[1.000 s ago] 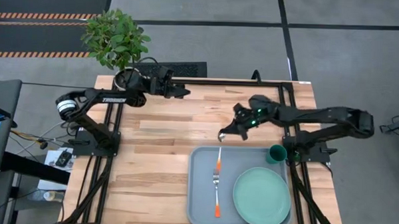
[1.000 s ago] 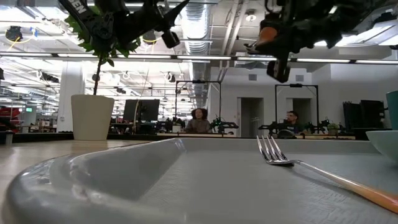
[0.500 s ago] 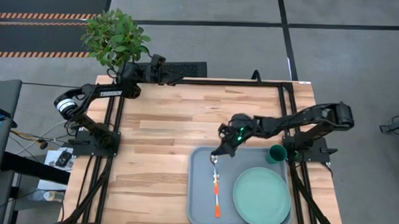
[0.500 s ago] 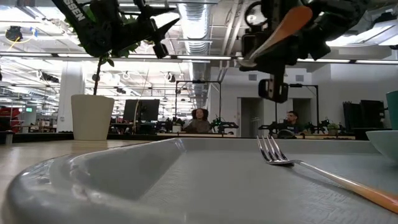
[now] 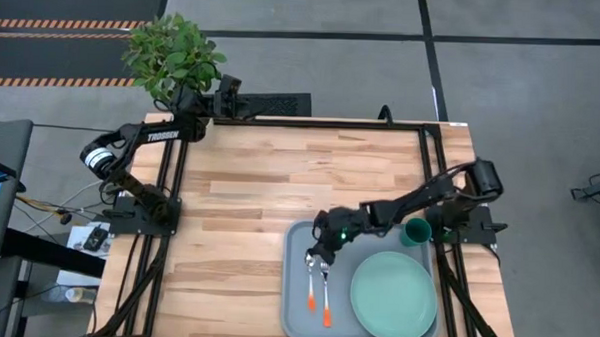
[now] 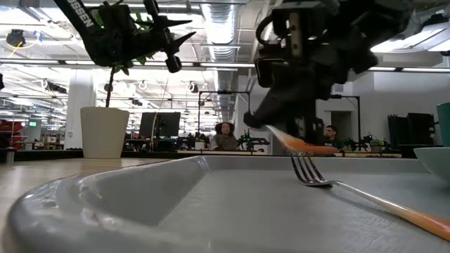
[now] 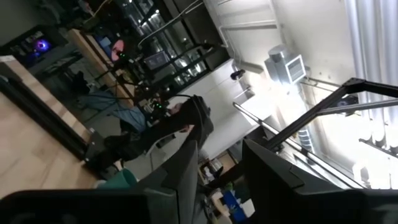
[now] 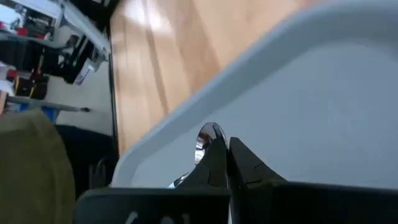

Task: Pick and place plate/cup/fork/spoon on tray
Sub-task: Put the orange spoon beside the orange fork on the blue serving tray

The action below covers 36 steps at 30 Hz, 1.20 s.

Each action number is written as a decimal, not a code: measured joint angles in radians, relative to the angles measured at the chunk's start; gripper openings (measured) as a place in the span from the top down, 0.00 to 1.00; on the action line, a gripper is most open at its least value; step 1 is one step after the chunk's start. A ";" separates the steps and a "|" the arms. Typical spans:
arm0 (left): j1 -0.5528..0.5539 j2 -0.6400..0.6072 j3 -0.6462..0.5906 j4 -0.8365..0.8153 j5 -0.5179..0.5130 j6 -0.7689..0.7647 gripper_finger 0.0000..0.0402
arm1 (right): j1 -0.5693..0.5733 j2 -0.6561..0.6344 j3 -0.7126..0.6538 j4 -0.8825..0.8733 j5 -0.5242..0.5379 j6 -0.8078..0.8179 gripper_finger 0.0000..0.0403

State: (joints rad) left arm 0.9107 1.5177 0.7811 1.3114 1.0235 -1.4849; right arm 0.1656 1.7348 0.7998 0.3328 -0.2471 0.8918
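Note:
The pale grey-blue tray lies at the near right of the table. The mint-green plate rests flat on its right half, and the fork lies flat left of it, tines toward the far edge. My right gripper is over the tray's far left part, shut on the spoon. The dark teal cup stands in the tray's far right corner. My left gripper hangs open with nothing between its fingers, high over the far left edge beside the plant. My right gripper pinches the spoon near its bowl, which peeps out just past the fingertips. The fingers slant down from the far right. The orange handle runs from the fingers toward the near edge, low over the tray beside the fork; whether it touches the tray, I cannot tell.
A leafy plant in a white pot stands at the table's far left corner, close to my left arm. Bare wood covers the table's middle and left. People sit in the room beyond the table.
My right gripper has carried the spoon down and toward the table's near left, from over the bare wood to low over the tray's far left part beside the fork. My left gripper has swung toward the far left edge, closer to the plant.

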 joint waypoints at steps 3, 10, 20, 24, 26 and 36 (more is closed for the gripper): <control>0.004 0.000 0.000 -0.012 0.016 0.008 0.72 | 0.040 0.022 0.000 0.001 0.047 0.033 1.00; 0.003 0.000 0.000 -0.017 0.029 0.013 0.72 | 0.083 0.021 0.000 0.004 0.137 0.073 1.00; 0.003 0.000 0.000 -0.020 0.028 0.026 0.72 | 0.142 0.021 0.000 -0.003 0.200 0.122 1.00; 0.003 0.000 0.000 -0.020 0.028 0.027 0.72 | 0.148 0.021 0.000 -0.009 0.200 0.117 1.00; 0.003 0.000 0.000 -0.020 0.028 0.034 0.72 | 0.150 0.021 0.000 -0.017 0.199 0.106 1.00; 0.002 0.000 0.000 -0.020 0.021 0.041 0.72 | 0.140 0.047 0.000 0.010 0.194 0.082 1.00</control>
State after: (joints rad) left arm 0.9131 1.5177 0.7811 1.2915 1.0445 -1.4441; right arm 0.3061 1.7815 0.8000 0.3423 -0.0526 0.9735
